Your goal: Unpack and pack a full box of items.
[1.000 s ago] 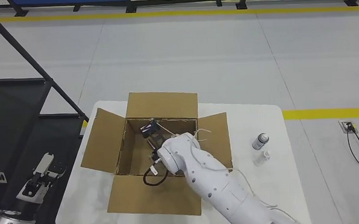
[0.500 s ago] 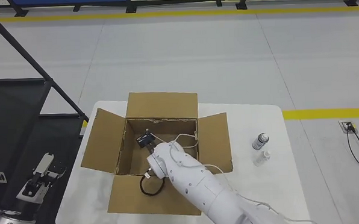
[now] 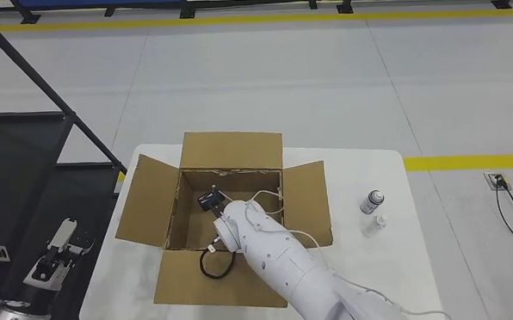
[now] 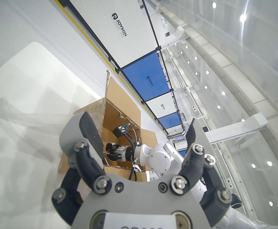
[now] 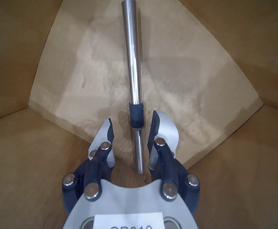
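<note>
The right gripper (image 5: 132, 118) is down inside the open brown cardboard box (image 5: 32, 151), fingers (image 5: 109, 130) spread apart and nothing clamped; sitting right between them, with a gap on each side, is the shiny tapered steel rod with a dark rubbery band (image 5: 133, 65). The band is level with the fingertips and the thin end runs back under the palm; the rest of the rod stretches straight ahead of the gripper toward the far box wall. Whether it lies flat on the floor or leans on that wall, hard to say.

Compared with a second ago, the right arm has swung sideways and sunk deeper into the box, so it looks like it's lined up on the rod; a squeeze on that band seems like the next call, and the polished steel will probably be slippery.

Further out from the gripper, past the box's side flap, a small grey spray can with a dark cap (image 3: 372, 201) and a small white plastic bottle (image 3: 376, 225) stand on the white table (image 3: 352, 169); unpacking looks nearly done.

The left gripper (image 4: 139, 125) hangs well off from the box, fingers wide and empty.
</note>
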`<action>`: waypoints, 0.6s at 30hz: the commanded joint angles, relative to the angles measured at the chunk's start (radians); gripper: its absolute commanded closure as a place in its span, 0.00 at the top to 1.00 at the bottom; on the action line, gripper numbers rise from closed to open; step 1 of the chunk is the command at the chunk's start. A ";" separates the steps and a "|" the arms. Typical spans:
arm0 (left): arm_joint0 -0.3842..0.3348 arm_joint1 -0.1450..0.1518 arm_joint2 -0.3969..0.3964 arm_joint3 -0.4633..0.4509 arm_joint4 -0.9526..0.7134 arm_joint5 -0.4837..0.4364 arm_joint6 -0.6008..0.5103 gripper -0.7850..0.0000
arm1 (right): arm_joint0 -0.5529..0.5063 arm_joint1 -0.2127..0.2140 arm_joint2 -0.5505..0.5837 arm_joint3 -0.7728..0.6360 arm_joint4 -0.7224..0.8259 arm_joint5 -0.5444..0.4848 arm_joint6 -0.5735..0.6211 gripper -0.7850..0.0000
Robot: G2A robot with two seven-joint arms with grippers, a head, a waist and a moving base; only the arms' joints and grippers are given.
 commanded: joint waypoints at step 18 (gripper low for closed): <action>0.000 0.000 0.000 0.000 0.000 0.000 0.000 1.00 | -0.016 0.000 0.016 0.037 0.002 -0.004 -0.034 0.45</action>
